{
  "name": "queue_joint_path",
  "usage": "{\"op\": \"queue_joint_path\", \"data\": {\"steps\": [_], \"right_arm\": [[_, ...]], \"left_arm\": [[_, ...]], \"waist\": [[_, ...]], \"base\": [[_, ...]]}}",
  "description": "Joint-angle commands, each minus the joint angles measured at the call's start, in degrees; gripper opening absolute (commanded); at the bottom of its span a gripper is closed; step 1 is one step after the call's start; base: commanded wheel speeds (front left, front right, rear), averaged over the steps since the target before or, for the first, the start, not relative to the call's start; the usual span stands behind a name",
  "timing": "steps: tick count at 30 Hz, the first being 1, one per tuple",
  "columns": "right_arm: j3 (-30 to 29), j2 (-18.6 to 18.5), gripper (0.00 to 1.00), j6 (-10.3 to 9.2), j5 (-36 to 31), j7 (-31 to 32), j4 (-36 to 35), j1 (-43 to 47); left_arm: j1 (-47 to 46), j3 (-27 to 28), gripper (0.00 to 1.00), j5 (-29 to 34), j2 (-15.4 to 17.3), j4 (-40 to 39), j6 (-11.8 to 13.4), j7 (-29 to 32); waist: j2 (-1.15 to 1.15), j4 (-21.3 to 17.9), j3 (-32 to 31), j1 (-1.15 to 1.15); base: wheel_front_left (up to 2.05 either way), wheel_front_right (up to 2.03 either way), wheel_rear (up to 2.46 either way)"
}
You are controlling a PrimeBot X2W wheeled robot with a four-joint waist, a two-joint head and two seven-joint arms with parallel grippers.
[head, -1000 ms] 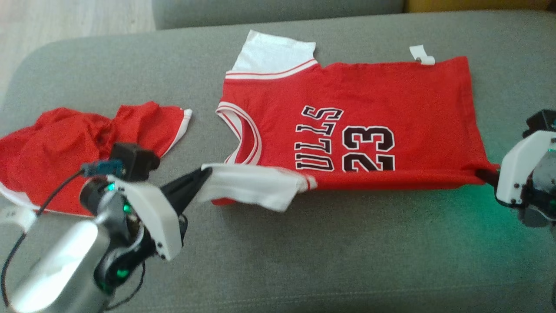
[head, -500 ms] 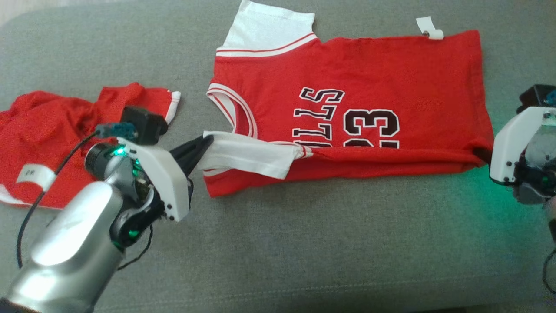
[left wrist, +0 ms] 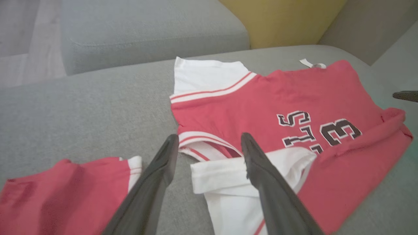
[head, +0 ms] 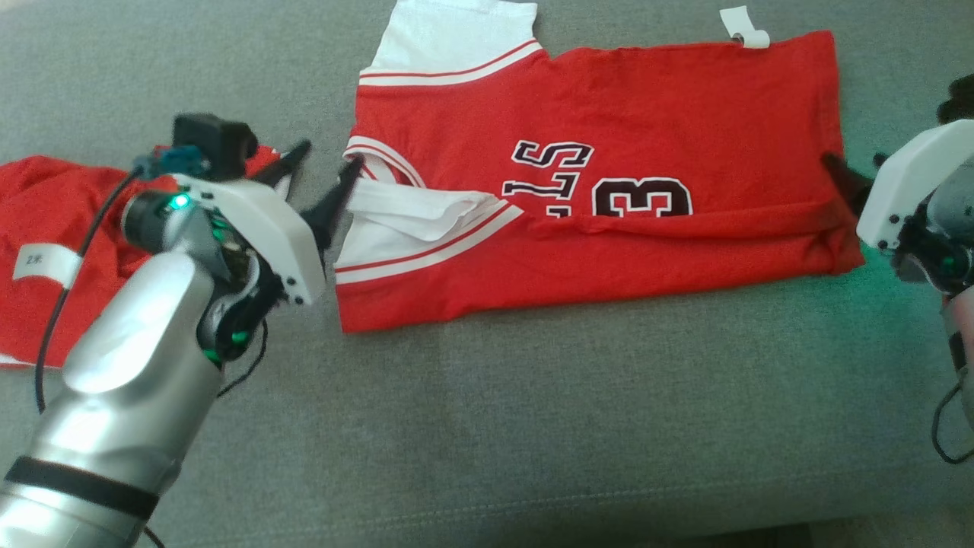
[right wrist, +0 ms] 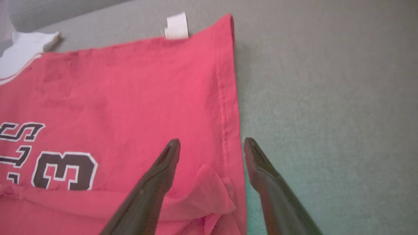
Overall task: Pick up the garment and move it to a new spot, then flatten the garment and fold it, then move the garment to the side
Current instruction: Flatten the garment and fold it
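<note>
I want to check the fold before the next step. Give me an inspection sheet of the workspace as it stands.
Surface: grey sofa cushion, flat.
Job's things: red jersey lies spread out, near long edge folded over the number; white sleeve lies on top.
Clutter: crumpled red garment to the left, apart from the jersey.
Hands: left hand open at the collar end, holding nothing; right hand open at the hem end, holding nothing.
Cables: black cable loops beside the left arm; another hangs below the right arm.
Surroundings: second grey cushion, yellow panel, pale floor.
</note>
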Motion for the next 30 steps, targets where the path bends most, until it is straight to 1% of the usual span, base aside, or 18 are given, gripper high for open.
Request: {"op": "queue_joint_path", "data": {"steps": [1,5,9,11,13,15,18,22,24,25,28,30], "right_arm": [[0.21,-0.40,1.00,0.21,-1.02,-4.16,-2.30,-1.56],[-0.41,0.23,1.00,0.21,-1.54,-15.93,-4.40,-0.98],[1.75,0.43,1.00,0.21,-2.73,-28.22,-8.89,2.21],[2.41,0.67,1.00,0.21,-3.86,-34.27,-11.45,4.62],[2.29,1.28,1.00,0.21,-5.33,-39.80,-13.69,7.41],[1.23,2.31,1.00,0.21,-7.14,-44.01,-15.58,10.53],[-0.83,4.41,1.00,0.21,-10.81,-46.73,-18.82,15.40],[-5.00,8.58,1.00,0.21,-15.59,-47.74,-23.45,22.24],[-6.81,10.83,1.00,0.21,-17.51,-47.86,-25.47,25.15],[-6.81,10.83,1.00,0.21,-17.51,-47.86,-25.47,25.15],[-8.35,13.15,1.00,0.21,-19.57,-47.93,-27.65,28.00],[-8.75,13.90,1.00,0.21,-20.30,-47.94,-28.73,28.86]], "left_arm": [[-3.37,3.06,1.00,1.05,1.25,-0.27,0.98,-2.41],[-2.93,5.36,1.00,1.11,-0.83,0.80,3.19,-9.86],[-0.67,9.26,1.00,-0.12,-3.39,-0.32,5.59,-18.54],[1.39,11.63,1.00,-0.14,-4.51,-1.96,7.19,-20.34],[4.23,14.44,1.00,0.38,-5.96,-4.65,8.68,-20.92],[7.98,18.14,1.00,2.63,-7.97,-9.33,9.99,-21.00],[14.89,22.09,1.00,7.52,-11.24,-15.04,10.81,-21.02],[23.13,24.22,1.00,12.69,-15.06,-17.95,10.29,-21.03],[26.07,24.13,1.00,14.34,-16.09,-17.71,9.74,-21.03],[26.07,24.13,1.00,14.34,-16.09,-17.71,9.74,-21.03],[28.49,23.50,1.00,16.24,-16.92,-15.90,9.31,-21.04],[28.85,22.99,1.00,16.62,-17.22,-13.85,9.22,-21.04]], "waist": [[0.00,-0.23,-0.38,0.00],[0.00,-0.53,-1.59,0.00],[0.00,-0.90,-3.26,0.00],[0.00,-1.09,-4.28,0.00],[0.00,-1.24,-5.44,0.00],[0.00,-1.35,-6.54,0.00],[0.00,-1.46,-8.01,0.00],[0.00,-1.55,-9.81,0.00],[0.00,-1.68,-10.20,0.00],[0.00,-1.68,-10.20,0.00],[0.00,-2.01,-10.40,0.00],[0.00,-2.29,-10.22,0.00]], "base": [[0.00,0.00,0.00],[0.00,0.00,0.00],[0.00,0.00,0.00],[0.00,0.00,0.00],[0.00,0.00,0.00],[0.00,0.00,0.00],[0.00,0.00,0.00],[0.00,0.00,0.00],[0.00,0.00,0.00],[0.00,0.00,0.00],[0.00,0.00,0.00],[0.00,0.00,0.00]]}}
